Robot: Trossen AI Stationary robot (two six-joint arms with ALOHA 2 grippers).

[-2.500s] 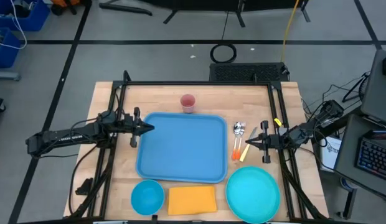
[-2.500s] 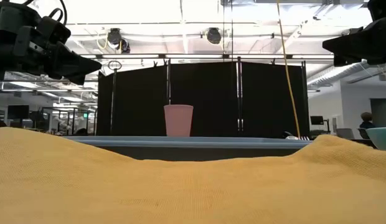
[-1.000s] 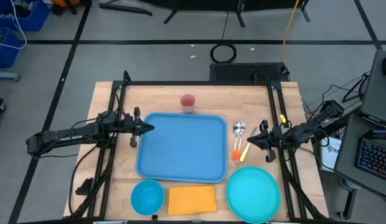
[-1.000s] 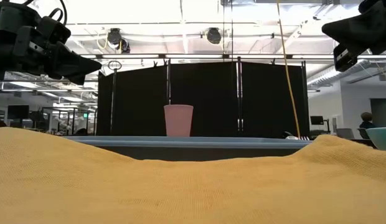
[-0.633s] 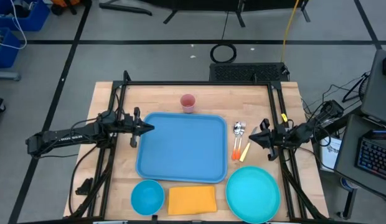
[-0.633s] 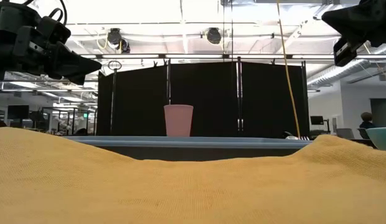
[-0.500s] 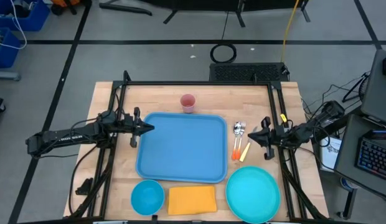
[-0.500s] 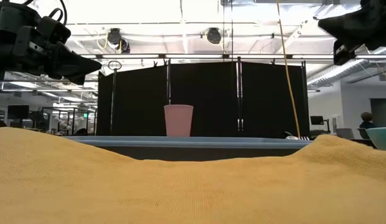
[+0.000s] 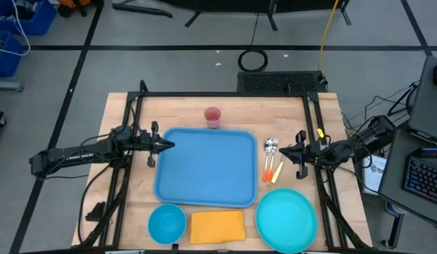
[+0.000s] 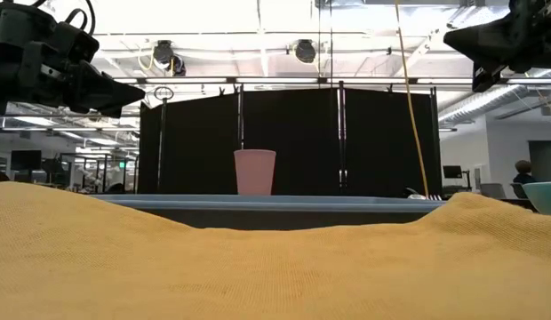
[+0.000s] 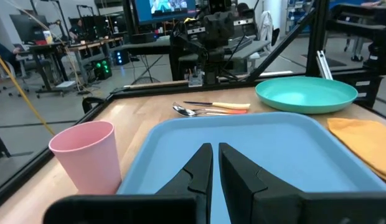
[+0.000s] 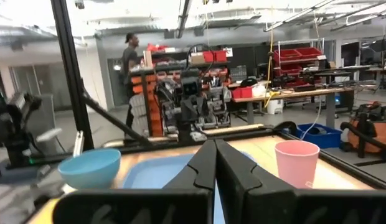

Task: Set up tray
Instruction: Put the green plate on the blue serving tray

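The light-blue tray [image 9: 206, 168] lies flat in the middle of the wooden table with nothing on it. My left gripper [image 9: 169, 145] hovers shut at the tray's left rim, pointing level across it; in the left wrist view [image 11: 215, 147] its fingers stand above the tray [image 11: 274, 143]. My right gripper [image 9: 283, 150] hovers shut to the right of the tray, just beside the cutlery [image 9: 271, 159], pointing toward the tray [image 12: 149, 174]. Both grippers are clear of the table in the low view, the left [image 10: 138, 92] and the right [image 10: 449, 37].
A pink cup [image 9: 213, 116] stands upright behind the tray's far rim. Along the near edge lie a blue bowl [image 9: 167, 222], an orange napkin [image 9: 217, 227] and a teal plate [image 9: 286, 217]. Black frame rails [image 9: 134, 120] run along the table's sides.
My right gripper has swung a little toward the table's far edge, tipped slightly upward and rolled about its own axis, staying shut. The left arm and all the objects have kept still.
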